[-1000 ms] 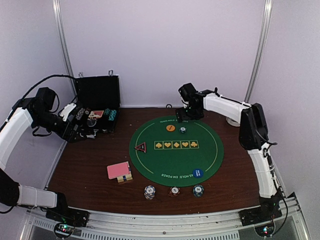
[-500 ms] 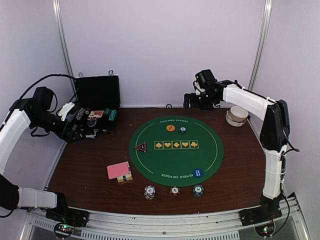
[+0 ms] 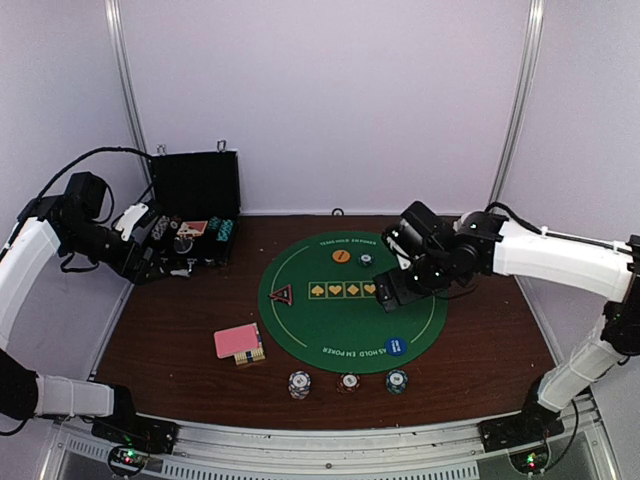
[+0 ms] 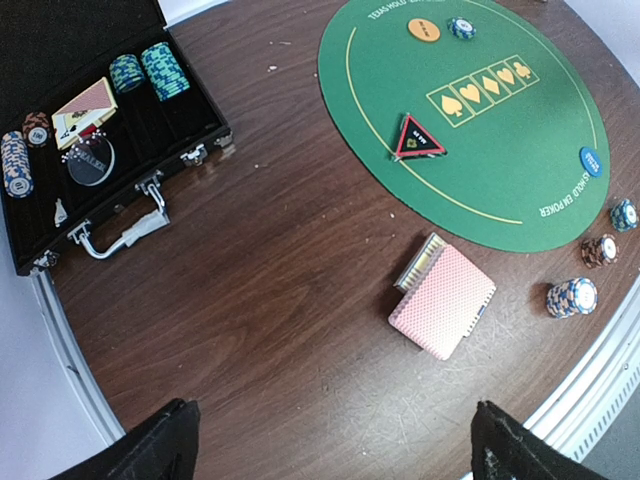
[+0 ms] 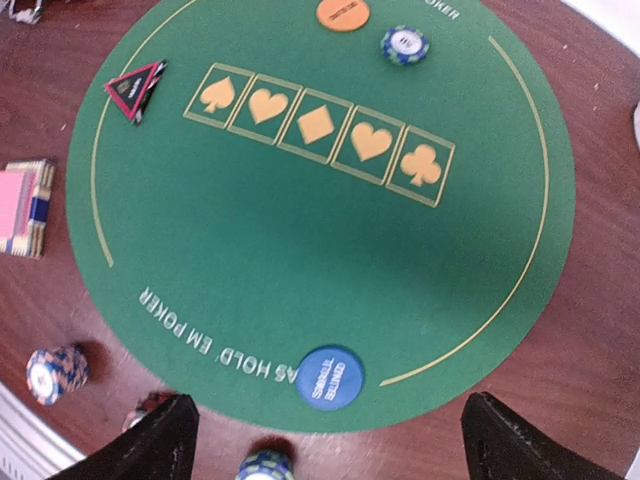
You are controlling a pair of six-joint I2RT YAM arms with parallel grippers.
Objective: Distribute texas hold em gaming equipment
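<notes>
The right gripper [image 5: 328, 405] hangs over the green mat [image 3: 350, 315], its jaws wide apart and holding nothing. The left gripper [image 4: 333, 410] is up near the black case [image 3: 190, 190], jaws wide apart too, nothing in them. On the mat lie an orange disc [image 3: 341, 256], a blue disc [image 3: 396, 347], a triangle marker [image 3: 282, 294] and one chip [image 3: 366, 261]. The pink cards [image 3: 237, 341] sit on the desk [image 3: 170, 330] just left of the mat. Three chip stacks [image 3: 299, 384] stand in a row on the desk by the mat's near edge.

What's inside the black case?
The black case holds two teal chip stacks, pink-backed cards, a clear disc and more chips at one end. Anything beneath the cards is hidden.
</notes>
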